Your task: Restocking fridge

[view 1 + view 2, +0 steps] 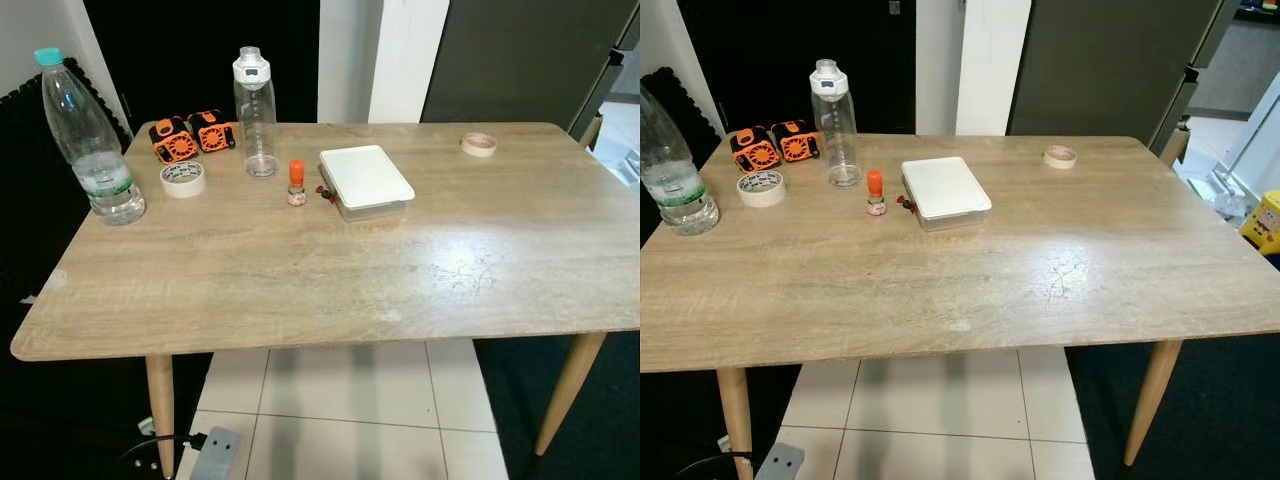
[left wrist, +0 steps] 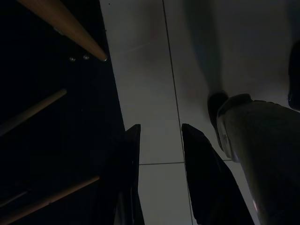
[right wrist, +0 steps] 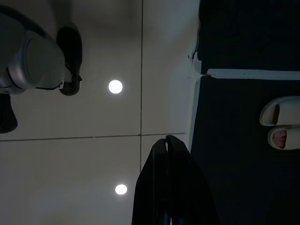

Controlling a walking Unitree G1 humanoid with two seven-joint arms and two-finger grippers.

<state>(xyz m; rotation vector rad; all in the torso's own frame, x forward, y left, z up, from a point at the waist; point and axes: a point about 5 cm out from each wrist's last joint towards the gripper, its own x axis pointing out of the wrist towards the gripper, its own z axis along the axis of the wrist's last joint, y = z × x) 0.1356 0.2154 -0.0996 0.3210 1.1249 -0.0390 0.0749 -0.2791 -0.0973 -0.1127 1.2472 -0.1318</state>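
Head views are sharp and evenly bright, soft glare across the middle of the pale wood-grain table (image 1: 400,290). Both wrist views are dim; two ceiling-light reflections gleam on the glossy white floor tiles (image 3: 93,154).

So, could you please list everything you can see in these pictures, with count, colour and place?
Wooden table: one, light oak, before the robot.
Large plastic water bottle: one, clear with teal cap, table's far left.
Tall clear bottle with white lid: one, upright, behind the small bottle.
Small orange-capped bottle: one, left of the box.
White-lidded clear plastic box: one, mid-table.
Orange-and-black devices: two, side by side, back left.
Tape rolls: two, whitish, one near the devices, one back right.
Dark fridge: one, behind the table.
Pale slipper with toes: a person's, on dark floor.
Left gripper: open, hanging over tiles.
Right gripper: shut, hanging over tiles.
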